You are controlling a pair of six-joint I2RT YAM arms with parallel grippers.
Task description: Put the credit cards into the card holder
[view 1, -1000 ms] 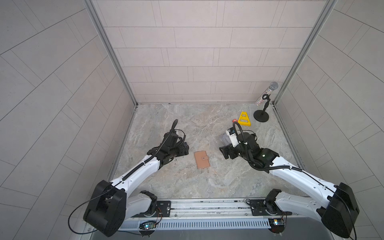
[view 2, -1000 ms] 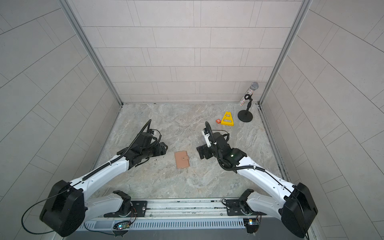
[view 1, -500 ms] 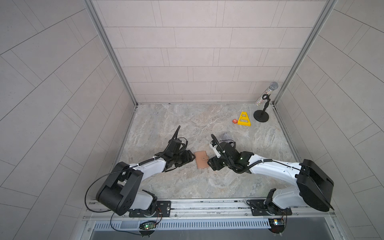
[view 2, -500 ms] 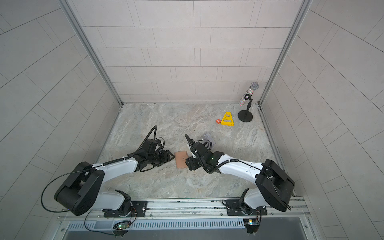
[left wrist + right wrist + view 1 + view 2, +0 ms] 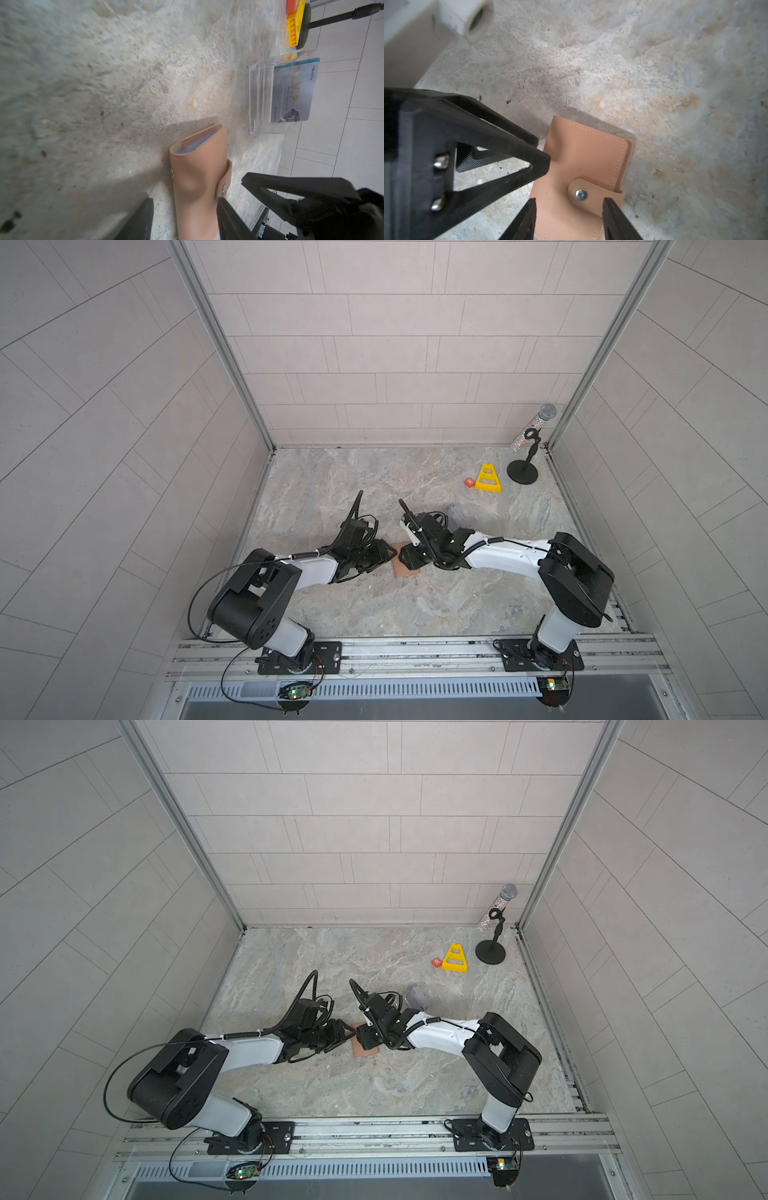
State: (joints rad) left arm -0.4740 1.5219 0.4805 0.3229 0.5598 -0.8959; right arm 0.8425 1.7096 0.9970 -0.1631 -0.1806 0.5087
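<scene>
shut card holder lies mid-table. left gripper from 9 o'clock and right gripper from 3 o'clock straddle it, jaws spread. vip card stands in clear stand at 1 o'clock.

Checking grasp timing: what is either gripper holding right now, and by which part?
Nothing clearly yet. Left gripper and right gripper each straddle the closed card holder from opposite sides, jaws not visibly clamped.
</scene>
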